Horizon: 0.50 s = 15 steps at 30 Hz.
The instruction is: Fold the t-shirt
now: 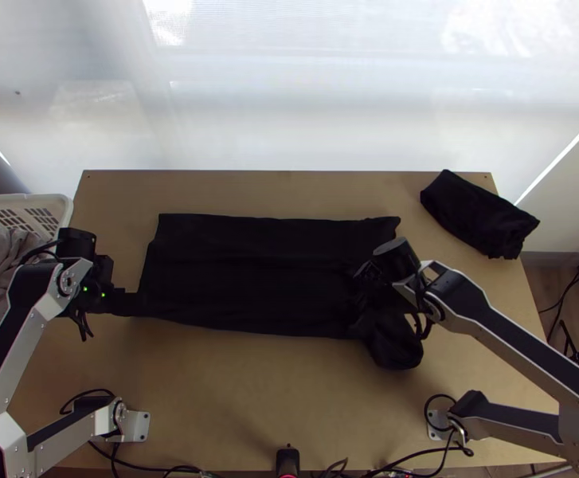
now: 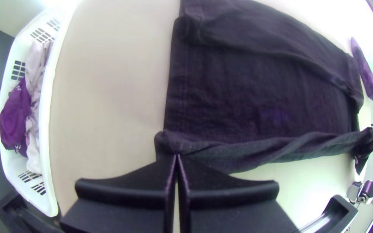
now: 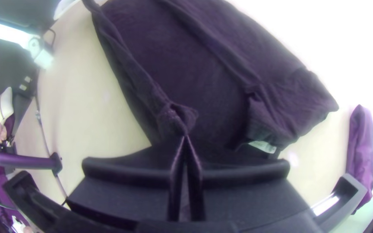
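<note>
Seemingly mid-fold — left gripper (image 2: 176, 156) and right gripper (image 3: 185, 137) clench the t-shirt's (image 1: 245, 275) near side; next, lay it inward.

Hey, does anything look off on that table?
Yes. The shirt lies mostly flat, but by the right gripper a bunched lump, perhaps a sleeve, juts past its near edge, spoiling the neat outline. I see no spill or damage.
</note>
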Each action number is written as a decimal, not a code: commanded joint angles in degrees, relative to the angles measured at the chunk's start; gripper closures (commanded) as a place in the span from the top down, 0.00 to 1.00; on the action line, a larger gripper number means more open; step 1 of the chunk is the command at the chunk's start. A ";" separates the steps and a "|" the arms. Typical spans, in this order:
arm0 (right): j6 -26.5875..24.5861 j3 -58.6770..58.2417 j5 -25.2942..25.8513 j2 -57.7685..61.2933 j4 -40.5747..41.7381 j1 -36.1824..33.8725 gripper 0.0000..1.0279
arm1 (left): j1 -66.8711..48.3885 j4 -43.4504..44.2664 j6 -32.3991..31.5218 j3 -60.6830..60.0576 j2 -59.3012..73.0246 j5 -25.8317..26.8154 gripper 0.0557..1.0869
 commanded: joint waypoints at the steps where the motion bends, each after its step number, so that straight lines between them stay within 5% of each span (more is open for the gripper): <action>1: -0.02 5.13 0.00 2.84 0.11 -4.99 0.03 | -0.16 -0.21 -0.18 4.17 -0.93 0.73 0.03; 15: -2.30 13.30 -0.09 13.12 0.46 -11.15 0.03 | -4.29 2.96 -1.23 13.58 7.69 0.73 0.04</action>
